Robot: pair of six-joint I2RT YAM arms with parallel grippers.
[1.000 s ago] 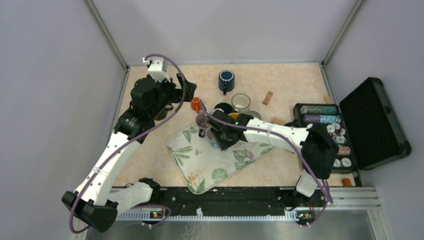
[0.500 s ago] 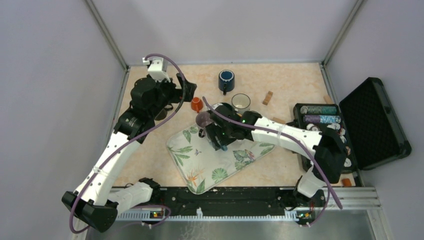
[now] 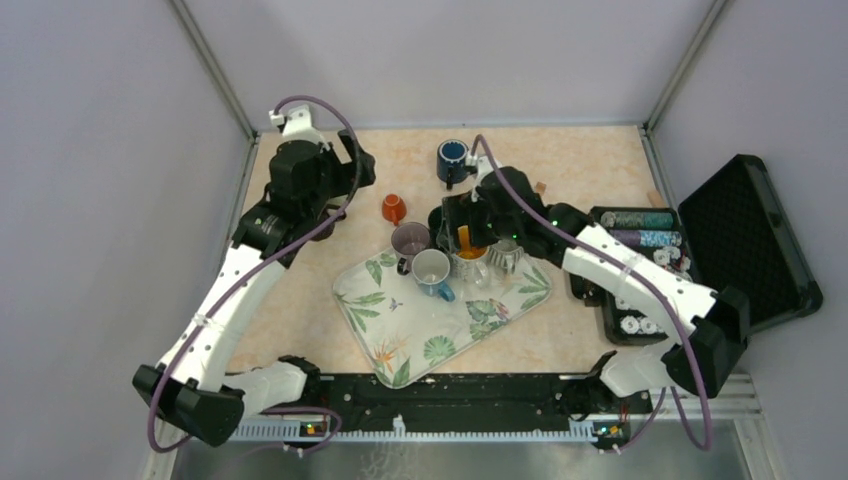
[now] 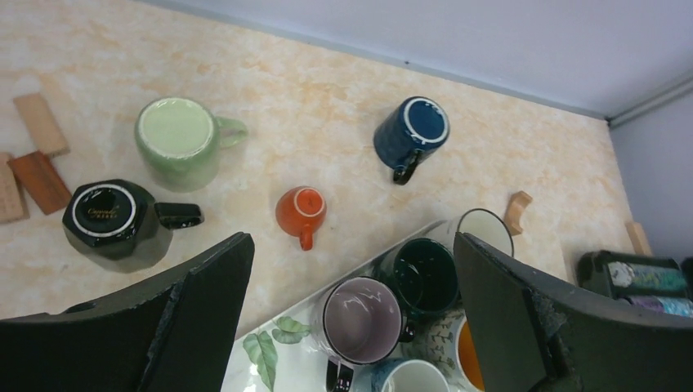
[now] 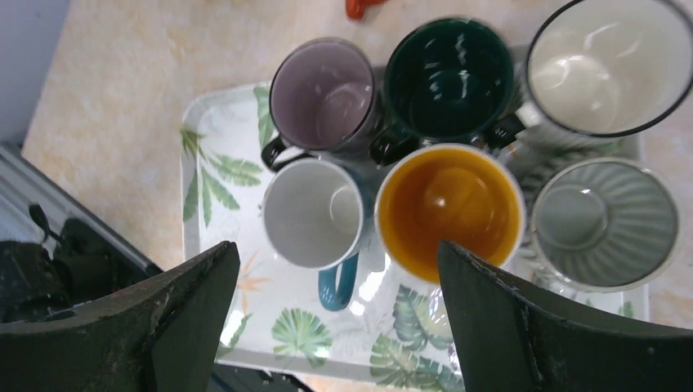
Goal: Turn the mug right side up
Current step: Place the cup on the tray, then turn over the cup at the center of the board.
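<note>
Both grippers gape wide and empty, left gripper (image 4: 351, 245) well apart, right gripper (image 5: 337, 253) over the teal-handled mug (image 5: 313, 214) standing upright on the leaf-print tray (image 5: 225, 180); lift straight up, clear of neighbouring mugs (image 5: 449, 208).

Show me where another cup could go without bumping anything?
The tray is bare on its near half, in front of the teal-handled mug. The table left of the tray is bare too. The tray's far end is crowded with mugs.

Lab robot cell; plain walls (image 3: 100, 200); aluminium frame (image 3: 213, 75)
</note>
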